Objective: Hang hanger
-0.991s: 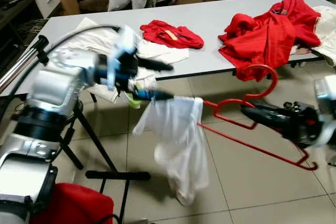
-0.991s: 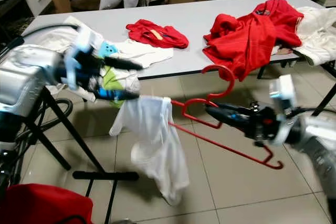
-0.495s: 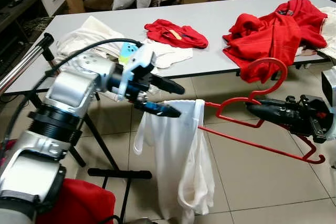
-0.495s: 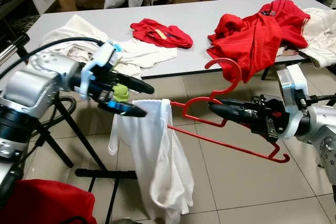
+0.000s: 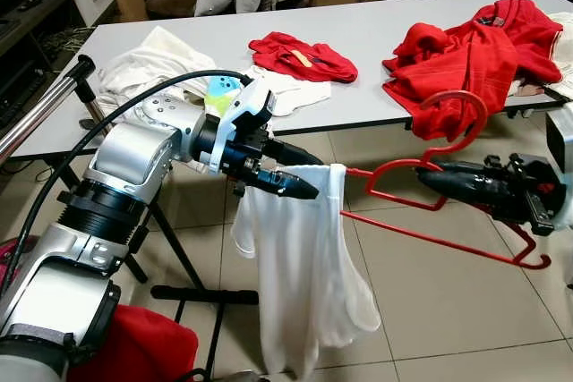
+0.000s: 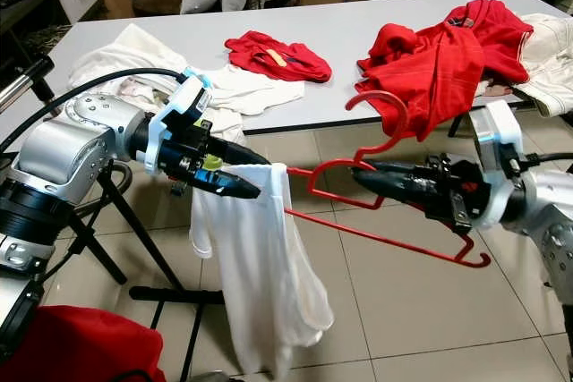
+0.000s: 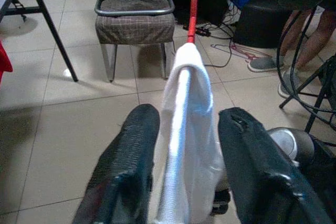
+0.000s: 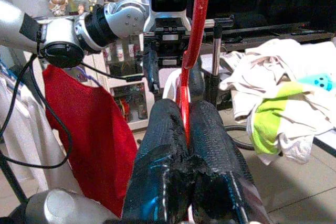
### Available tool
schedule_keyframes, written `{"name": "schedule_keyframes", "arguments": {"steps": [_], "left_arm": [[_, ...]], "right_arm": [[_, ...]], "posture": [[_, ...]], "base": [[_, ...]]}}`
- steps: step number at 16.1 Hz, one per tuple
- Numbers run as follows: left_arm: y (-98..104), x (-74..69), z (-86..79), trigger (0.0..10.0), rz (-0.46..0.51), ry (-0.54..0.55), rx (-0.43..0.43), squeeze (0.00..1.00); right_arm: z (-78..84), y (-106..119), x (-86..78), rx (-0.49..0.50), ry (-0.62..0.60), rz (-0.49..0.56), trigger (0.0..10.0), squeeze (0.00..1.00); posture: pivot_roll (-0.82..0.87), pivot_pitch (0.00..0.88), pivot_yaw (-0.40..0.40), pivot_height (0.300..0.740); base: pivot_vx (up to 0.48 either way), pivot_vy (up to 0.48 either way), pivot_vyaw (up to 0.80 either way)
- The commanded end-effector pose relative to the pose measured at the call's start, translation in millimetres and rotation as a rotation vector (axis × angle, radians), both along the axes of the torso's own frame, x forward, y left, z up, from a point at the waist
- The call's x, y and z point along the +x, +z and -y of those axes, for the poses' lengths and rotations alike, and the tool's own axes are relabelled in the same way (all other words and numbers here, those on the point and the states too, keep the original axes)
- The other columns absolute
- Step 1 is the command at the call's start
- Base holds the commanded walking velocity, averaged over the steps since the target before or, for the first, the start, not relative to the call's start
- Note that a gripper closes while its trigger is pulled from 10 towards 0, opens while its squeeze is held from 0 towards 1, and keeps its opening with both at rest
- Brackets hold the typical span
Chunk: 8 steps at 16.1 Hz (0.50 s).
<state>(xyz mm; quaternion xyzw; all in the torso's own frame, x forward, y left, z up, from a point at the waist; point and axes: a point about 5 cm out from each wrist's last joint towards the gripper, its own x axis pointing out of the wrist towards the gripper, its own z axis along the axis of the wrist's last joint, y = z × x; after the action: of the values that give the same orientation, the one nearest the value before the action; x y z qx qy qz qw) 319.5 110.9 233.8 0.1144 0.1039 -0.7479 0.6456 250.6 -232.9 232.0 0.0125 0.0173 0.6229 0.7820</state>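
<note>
Left eye view: pinching the hanger (image 5: 445, 246) at its neck with the right gripper (image 5: 426, 177), fingers closed tight on the red wire just below the hook. Holding it out level over the tiled floor, in front of the table (image 5: 376, 33). Straddling the hanger's far shoulder with the left gripper (image 5: 315, 178), fingers moderately apart in front of and behind the draped shirt (image 5: 309, 284). Judging by this: dressing the hanger, or steadying the shirt on it, with hanging not yet begun. Next, probably needing the shirt seated evenly over both shoulders, then turning toward the rack (image 5: 40, 105) at the robot's left and getting the hook over its bar without the limp cloth sliding off.

Right eye view: showing thin, rigid red wire, a rounded open hook rising above the right fingers, and a long straight lower bar slanting down. Hanging soft, white, thin and creased, bunched at one end only.

Left wrist view: looking along two black ribbed fingers (image 7: 134, 156) standing clearly apart, with the folded white cloth running between them, seemingly not clamped, and a red rod emerging beyond it.

Right wrist view: pressing two black textured fingers (image 8: 163, 145) together on the glossy red wire, gripping firmly, with a red garment (image 8: 100, 129) hanging behind.
</note>
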Motion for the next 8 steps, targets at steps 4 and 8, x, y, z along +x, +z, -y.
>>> {"name": "schedule_keyframes", "arguments": {"steps": [4,8], "left_arm": [[2.6,-2.1,3.2,0.0,-0.001,-0.015,0.002,0.0],[1.7,0.0,7.7,0.0,-0.005,-0.001,-0.02,0.0]], "right_arm": [[-2.3,2.3,3.2,-0.002,0.018,0.016,10.0,0.0],[-4.1,4.2,5.7,-0.001,0.026,0.023,10.0,0.0]], "posture": [[-0.1,0.0,0.09,0.74],[-0.1,0.0,0.088,0.74]], "base": [[0.0,0.0,0.0],[0.0,0.0,0.0]]}}
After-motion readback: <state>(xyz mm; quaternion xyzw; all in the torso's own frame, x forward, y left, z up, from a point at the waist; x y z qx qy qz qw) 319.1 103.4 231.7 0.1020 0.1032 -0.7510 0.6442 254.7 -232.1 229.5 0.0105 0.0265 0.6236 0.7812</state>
